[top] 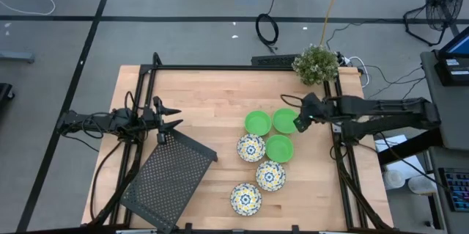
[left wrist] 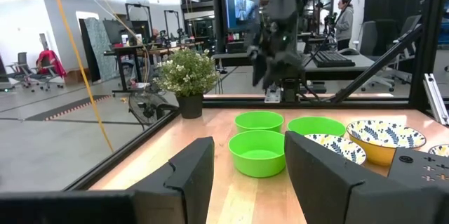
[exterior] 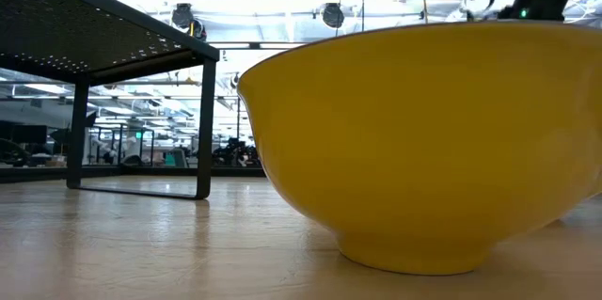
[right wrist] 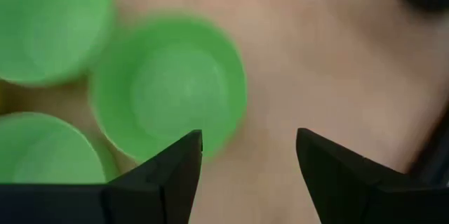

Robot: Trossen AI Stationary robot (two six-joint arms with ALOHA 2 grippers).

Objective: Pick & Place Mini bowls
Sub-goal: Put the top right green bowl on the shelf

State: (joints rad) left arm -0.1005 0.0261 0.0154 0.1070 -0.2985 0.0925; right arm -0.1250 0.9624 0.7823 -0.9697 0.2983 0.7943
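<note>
**Q:** Where are the bowls laid out?

**A:** Six mini bowls sit clustered on the pale wooden table [top: 212,102], right of centre. Three are plain bright green plastic: one at the far left of the group [top: 257,123], one just beside it to the right [top: 285,120], one nearer the front [top: 279,148]. Three are white with a blue-and-yellow floral pattern inside: one [top: 250,148] beside the front green bowl, one [top: 270,175] below it, one [top: 245,199] nearest the front edge. From table height, the yellow outer wall of a patterned bowl [exterior: 423,140] fills most of the frame.

**Q:** And your right gripper?

**A:** My right gripper [top: 299,122] hangs at the right edge of the rightmost green bowl, above the table. In its wrist view the two dark fingers [right wrist: 168,175] stand apart, nothing between them; that green bowl [right wrist: 168,87] lies just ahead of the near finger, with the other two green bowls at the side. I cannot tell whether a finger touches the rim.

**Q:** The left gripper?

**A:** My left gripper [top: 167,115] waits at the table's left side, fingers spread and holding nothing, next to the black perforated mesh tray [top: 168,175], which stands on legs. Its wrist view looks across the table to the green bowls [left wrist: 258,152] and three patterned ones [left wrist: 384,140].

**Q:** Anything else on the table?

**A:** A small potted plant with pale flowers [top: 316,64] stands at the far right corner.
</note>
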